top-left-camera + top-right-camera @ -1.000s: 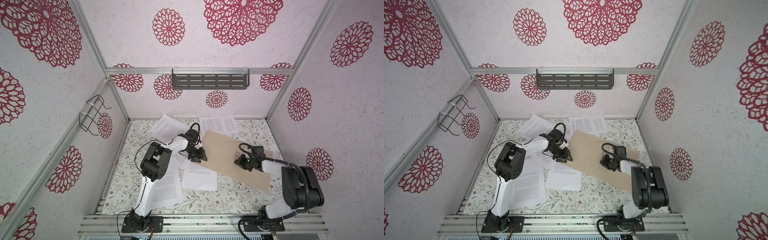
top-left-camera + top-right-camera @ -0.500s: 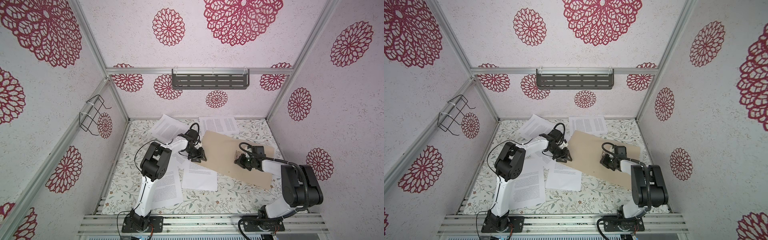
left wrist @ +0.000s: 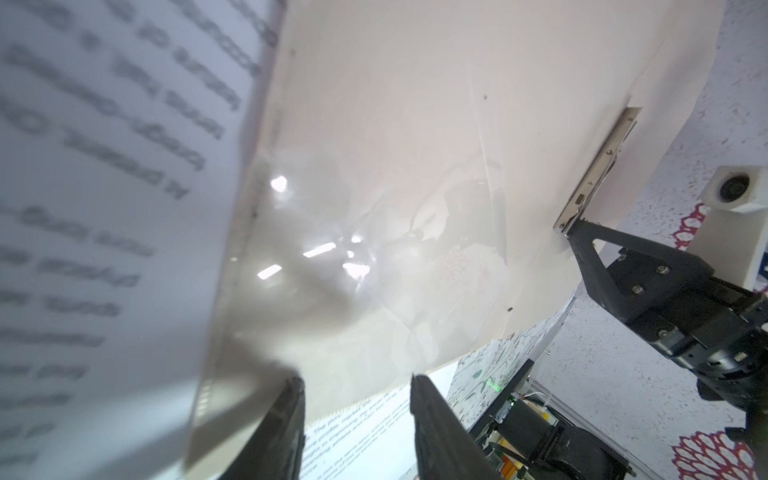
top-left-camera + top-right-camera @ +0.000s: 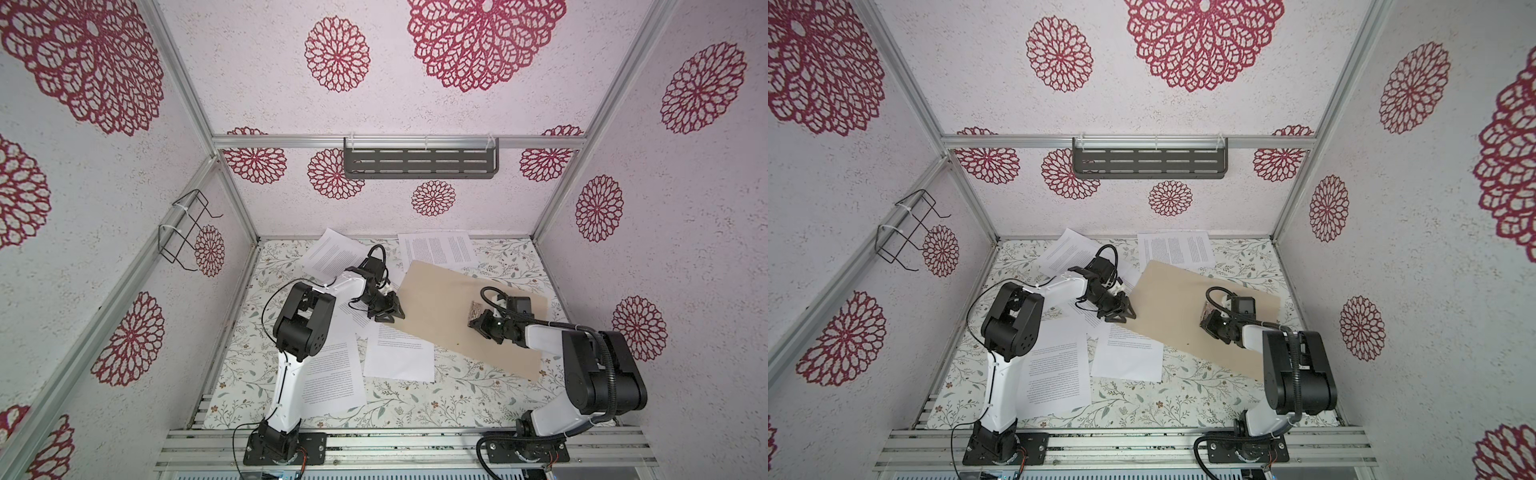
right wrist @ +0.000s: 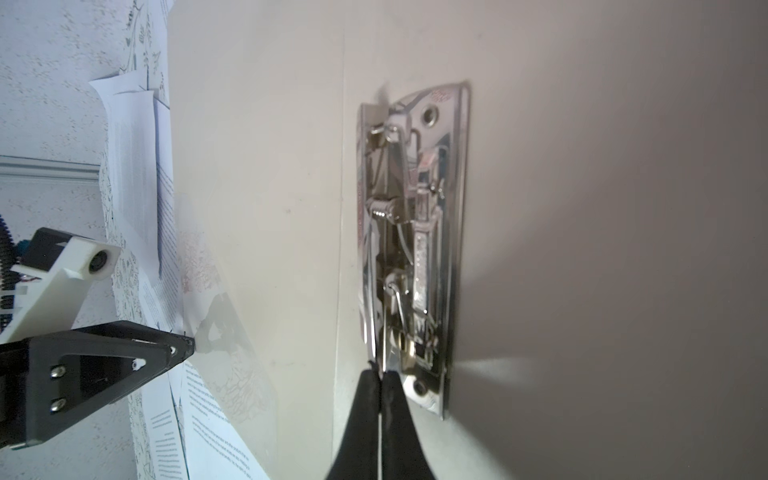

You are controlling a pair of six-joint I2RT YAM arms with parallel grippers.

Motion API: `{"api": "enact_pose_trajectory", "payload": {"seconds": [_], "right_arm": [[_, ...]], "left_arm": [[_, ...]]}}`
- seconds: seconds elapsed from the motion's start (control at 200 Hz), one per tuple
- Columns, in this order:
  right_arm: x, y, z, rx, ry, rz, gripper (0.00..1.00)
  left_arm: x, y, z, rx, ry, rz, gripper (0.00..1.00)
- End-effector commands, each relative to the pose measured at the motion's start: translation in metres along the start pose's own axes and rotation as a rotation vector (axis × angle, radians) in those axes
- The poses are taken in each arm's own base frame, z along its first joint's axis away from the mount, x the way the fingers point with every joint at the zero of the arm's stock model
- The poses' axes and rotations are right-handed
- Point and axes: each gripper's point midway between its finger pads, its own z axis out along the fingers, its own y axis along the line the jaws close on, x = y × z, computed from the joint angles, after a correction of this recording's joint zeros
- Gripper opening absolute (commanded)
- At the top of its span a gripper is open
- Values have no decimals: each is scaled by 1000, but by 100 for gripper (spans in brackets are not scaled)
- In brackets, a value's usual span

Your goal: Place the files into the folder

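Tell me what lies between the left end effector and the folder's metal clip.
Only the tan inner face of the folder, no paper on it: both top views show that. The left wrist view adds a glossy clear film over part.

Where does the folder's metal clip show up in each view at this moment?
In a top view: metal clip on the folder, right of centre.
In a top view: clip likewise.
Left wrist: clip edge-on, a thin strip.
Right wrist: clip face-on, mid-picture.
Shared landmark: the right gripper, its tips at the clip's end.
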Motion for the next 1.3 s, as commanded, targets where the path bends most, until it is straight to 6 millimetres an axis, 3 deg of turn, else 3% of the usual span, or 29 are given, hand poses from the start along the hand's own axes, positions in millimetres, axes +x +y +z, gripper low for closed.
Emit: {"api": "enact_pose_trajectory", "payload": {"seconds": [0.0,0.195,0.39,0.685,0.795,0.885,1.051,1.296], "right_arm": [[14,-36,-3,129,-1,84,0],[22,-16,2,49,-12,111,0],[36,6,17,-8,1,100,0],[43,25,26,-34,2,95,0],[44,31,27,-44,-2,80,0],[45,34,27,-56,-6,78,0],[48,38,28,-71,-5,74,0],[56,43,34,-107,5,77,0]], "left_arm": [[17,65,19,-189,49,-105,46],[15,71,12,-198,43,-117,46],[10,67,-11,-182,1,-118,46],[-8,2,-66,-35,-108,-19,48],[-13,-20,-77,23,-136,13,49],[-15,-30,-73,32,-130,32,48],[-13,-24,-51,13,-82,21,41],[-9,-9,-29,-6,-51,-7,12]]}}
